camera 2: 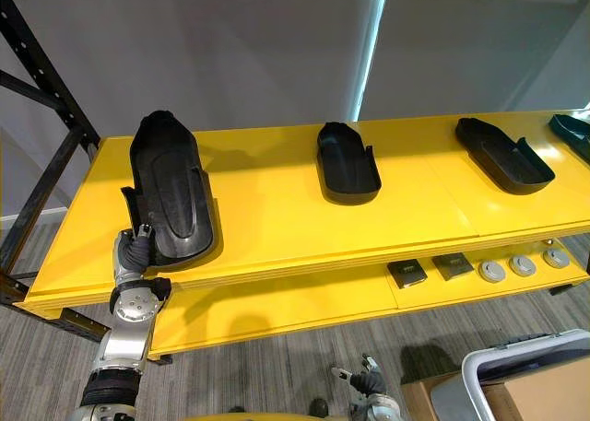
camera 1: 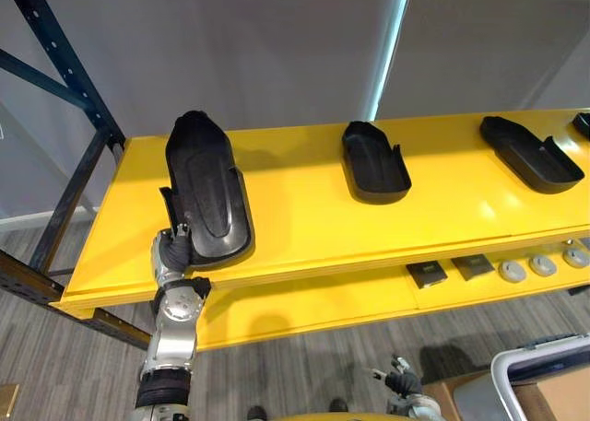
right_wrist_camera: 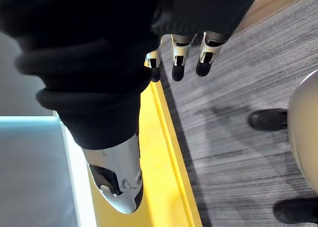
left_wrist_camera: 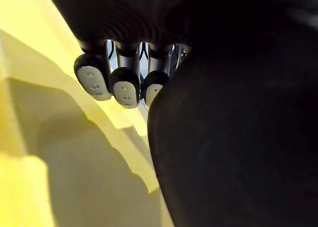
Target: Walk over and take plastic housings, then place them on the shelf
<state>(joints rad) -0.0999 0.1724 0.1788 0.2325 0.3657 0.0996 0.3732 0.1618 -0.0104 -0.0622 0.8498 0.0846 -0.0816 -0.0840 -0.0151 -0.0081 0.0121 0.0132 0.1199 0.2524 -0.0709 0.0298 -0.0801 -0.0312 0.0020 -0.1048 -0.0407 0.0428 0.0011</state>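
Note:
A large black plastic housing [camera 1: 205, 191] stands tilted at the left end of the yellow shelf [camera 1: 304, 218], its near end low at the shelf's front and its far end raised. My left hand [camera 1: 173, 251] grips that near end from below, fingers [left_wrist_camera: 124, 85] curled against the housing [left_wrist_camera: 233, 137]. Further right on the shelf lie two more black housings [camera 1: 373, 161] [camera 1: 532, 154], hollow side up, and the edge of another [camera 1: 583, 123]. My right hand [camera 1: 403, 382] hangs low in front of the shelf, fingers [right_wrist_camera: 179, 58] relaxed and holding nothing.
A lower yellow shelf [camera 1: 313, 301] carries small black square parts [camera 1: 427, 274] and grey discs [camera 1: 513, 272]. A dark blue rack upright [camera 1: 64, 80] stands at the left. A grey-rimmed bin [camera 1: 544, 370] and a cardboard box [camera 1: 562, 398] sit at the lower right.

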